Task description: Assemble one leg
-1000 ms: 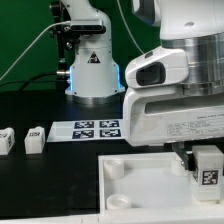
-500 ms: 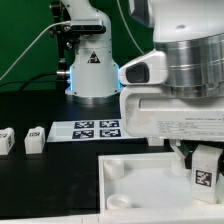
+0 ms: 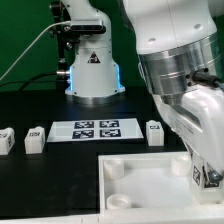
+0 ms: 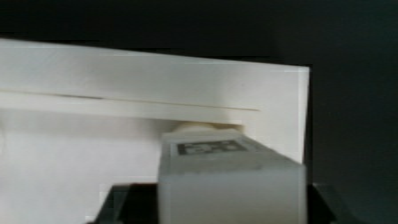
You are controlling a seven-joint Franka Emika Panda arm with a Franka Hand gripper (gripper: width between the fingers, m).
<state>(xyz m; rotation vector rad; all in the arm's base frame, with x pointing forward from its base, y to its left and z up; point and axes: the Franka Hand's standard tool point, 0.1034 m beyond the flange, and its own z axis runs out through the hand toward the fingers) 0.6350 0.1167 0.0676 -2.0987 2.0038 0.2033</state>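
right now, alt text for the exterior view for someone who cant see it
A white robot arm holds a small white tagged plastic leg block at the large white square panel. Three more leg blocks and the flat white marker board lie on the black table.

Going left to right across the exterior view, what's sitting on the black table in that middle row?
Leg at the left edge → second leg → marker board → third leg, beside the arm.

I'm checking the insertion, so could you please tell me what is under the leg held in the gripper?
The large white panel lies directly under the held leg. The leg's lower end meets the panel near its edge, but the leg itself hides the socket, so seating cannot be judged.
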